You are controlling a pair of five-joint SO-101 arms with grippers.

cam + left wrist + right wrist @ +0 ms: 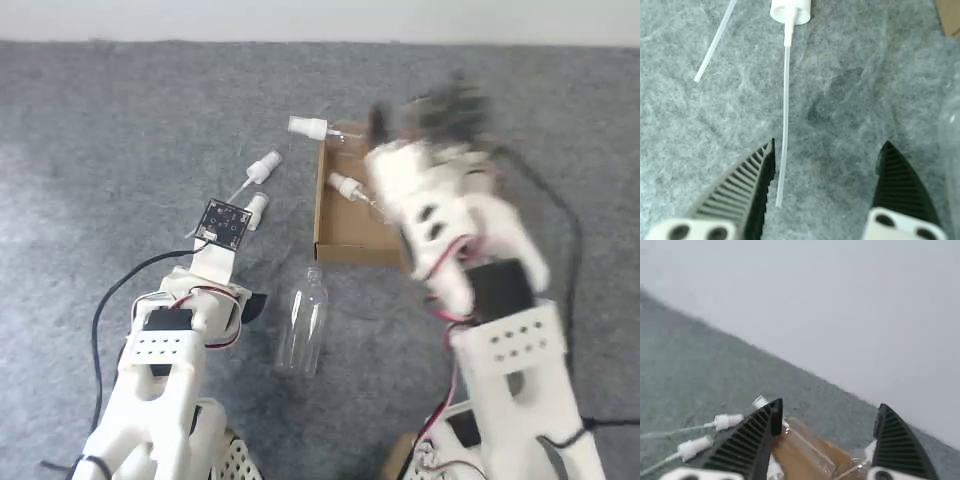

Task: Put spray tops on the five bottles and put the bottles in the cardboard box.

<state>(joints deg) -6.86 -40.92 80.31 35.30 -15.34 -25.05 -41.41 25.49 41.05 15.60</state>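
A clear bottle (303, 320) with no top lies on the grey carpet in front of the cardboard box (345, 245). Three bottles with white spray tops are at the box: one (346, 186) lies inside, the other (312, 128) two poke over its far corners. Two loose spray tops (265, 165) (256, 208) lie left of the box. My left gripper (830, 145) hangs open just above the carpet, and the thin tube (785, 125) of a spray top (790, 11) lies beside one finger. My right gripper (830, 405) is open and empty, raised over the box (810, 455).
Grey carpet covers the whole floor, with a pale wall (840, 315) behind it. The right arm (450, 220) stands above the box's right side. Cables trail by both arm bases. Open carpet lies to the far left.
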